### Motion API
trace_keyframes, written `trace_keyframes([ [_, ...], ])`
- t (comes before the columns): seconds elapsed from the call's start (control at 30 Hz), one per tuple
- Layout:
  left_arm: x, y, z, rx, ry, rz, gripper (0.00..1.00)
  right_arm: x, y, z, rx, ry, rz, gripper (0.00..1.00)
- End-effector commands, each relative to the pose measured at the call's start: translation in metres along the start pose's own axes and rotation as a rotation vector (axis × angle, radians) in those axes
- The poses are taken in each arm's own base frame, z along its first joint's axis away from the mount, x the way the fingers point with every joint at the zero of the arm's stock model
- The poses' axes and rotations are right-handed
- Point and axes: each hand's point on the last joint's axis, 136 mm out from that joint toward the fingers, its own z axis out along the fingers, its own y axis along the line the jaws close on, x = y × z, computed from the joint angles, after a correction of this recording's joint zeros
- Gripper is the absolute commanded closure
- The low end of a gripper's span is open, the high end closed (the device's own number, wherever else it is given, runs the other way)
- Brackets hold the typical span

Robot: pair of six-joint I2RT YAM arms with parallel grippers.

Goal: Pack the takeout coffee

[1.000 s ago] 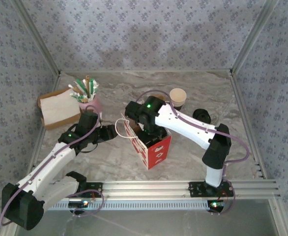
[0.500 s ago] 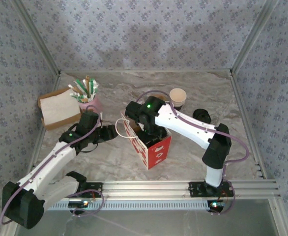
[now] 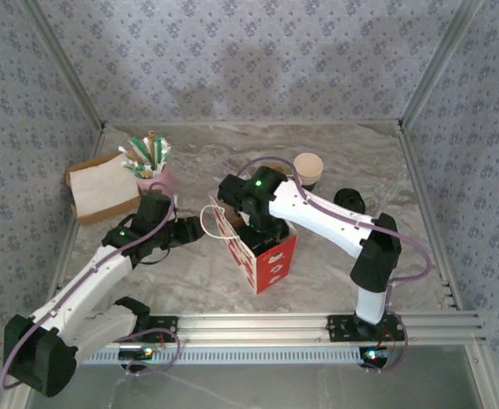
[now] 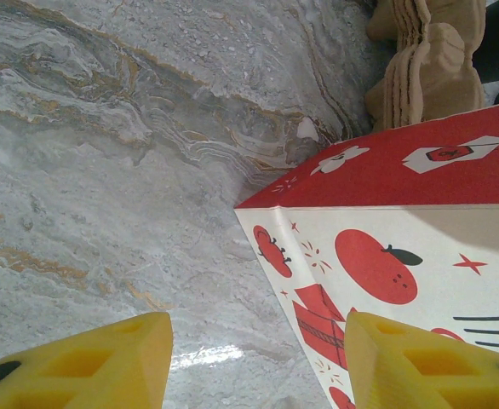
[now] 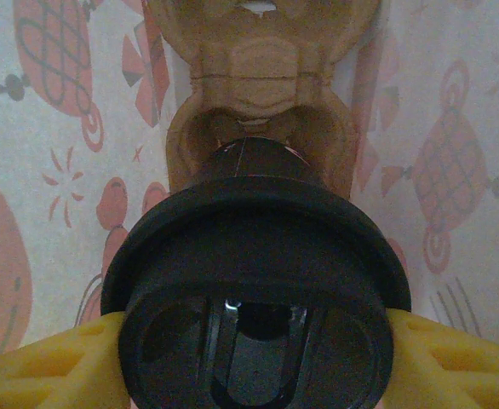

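Marble worktop [image 3: 215, 149], 1 red paper bag [image 3: 275, 260] upright mid-worktop, left gripper [image 4: 255, 341] open-jawed just beside bag wall, right gripper [image 5: 258, 358] inside bag, brown cardboard carrier [image 5: 258, 77] inside bag, 1 black lidded cup [image 5: 258, 221] clamped by right gripper above carrier

lidded black cup [image 5: 258, 281] (gripped) above cardboard carrier [image 5: 262, 94]

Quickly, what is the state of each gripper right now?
Left gripper: jaws open, nothing between them.
Right gripper: jaws closed on the black lidded cup, inside the red paper bag.
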Motion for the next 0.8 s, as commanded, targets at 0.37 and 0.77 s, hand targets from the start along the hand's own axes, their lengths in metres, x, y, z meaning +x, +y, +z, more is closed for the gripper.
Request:
trace_keyframes([
  [0.37,-0.028,-0.022,-0.079,0.030,-0.216,0.098,0.40,0.006,-0.003,-0.001,-0.010,0.010,-0.010,0.36],
  [0.77,-0.045,-0.069,-0.159,0.175,-0.368,0.237,0.29,0.006,-0.005,0.000,-0.014,0.012,-0.007,0.36],
])
